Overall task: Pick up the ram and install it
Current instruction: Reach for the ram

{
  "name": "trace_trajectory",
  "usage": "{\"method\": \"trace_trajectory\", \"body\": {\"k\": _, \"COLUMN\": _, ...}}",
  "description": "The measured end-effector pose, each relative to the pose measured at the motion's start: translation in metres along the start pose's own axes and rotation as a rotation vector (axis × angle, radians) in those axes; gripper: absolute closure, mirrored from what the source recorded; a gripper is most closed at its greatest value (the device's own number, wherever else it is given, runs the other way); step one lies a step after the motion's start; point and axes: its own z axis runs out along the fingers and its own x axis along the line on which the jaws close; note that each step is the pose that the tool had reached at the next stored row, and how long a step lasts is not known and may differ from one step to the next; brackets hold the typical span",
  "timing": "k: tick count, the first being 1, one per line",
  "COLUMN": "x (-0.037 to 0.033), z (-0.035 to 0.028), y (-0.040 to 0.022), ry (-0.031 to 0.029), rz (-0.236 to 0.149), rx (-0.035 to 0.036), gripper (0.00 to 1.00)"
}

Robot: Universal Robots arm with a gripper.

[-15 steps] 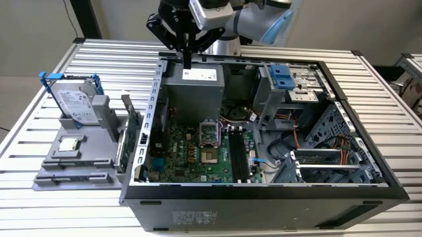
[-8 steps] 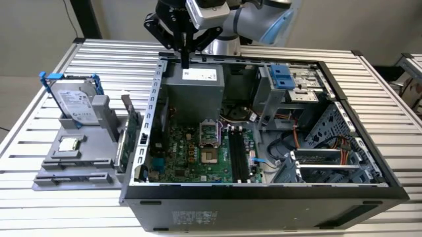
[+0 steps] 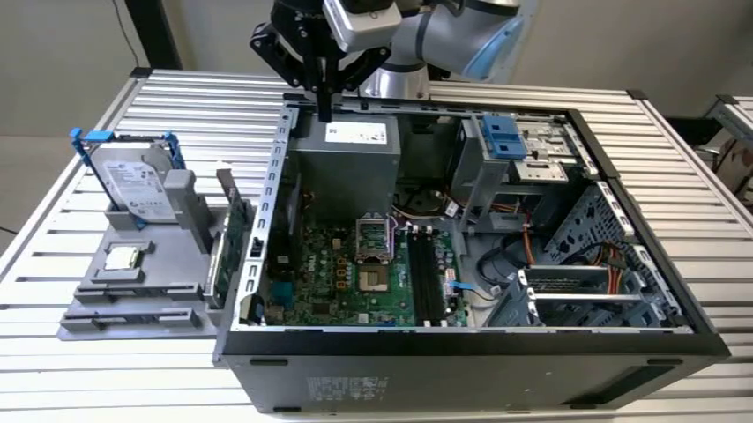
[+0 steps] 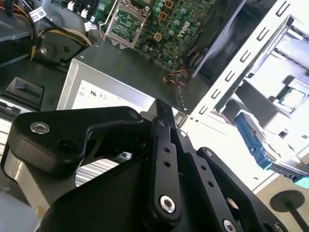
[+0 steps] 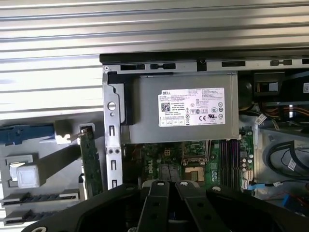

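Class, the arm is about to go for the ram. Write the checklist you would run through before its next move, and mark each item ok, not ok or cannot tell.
1. Pickup ready: ok. The ram stands upright in the grey holder outside the case.
2. Arm over it: not ok. The gripper hangs by the power supply at the case's edge.
3. Grasp prepared: not ok. The fingers are shut and hold nothing.
4. Target free: ok. The black slots look empty.
5. Facing of the ram suits the slots: cannot tell.
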Motion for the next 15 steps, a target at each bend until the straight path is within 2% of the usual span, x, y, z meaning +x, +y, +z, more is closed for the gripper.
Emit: {"method": "trace_trajectory", "body": {"k": 15, "x": 0.0129, "z": -0.0002, "y": 0.0, "ry": 0.0, "rz": -0.001, "rx": -0.0001, "gripper": 1.0}}
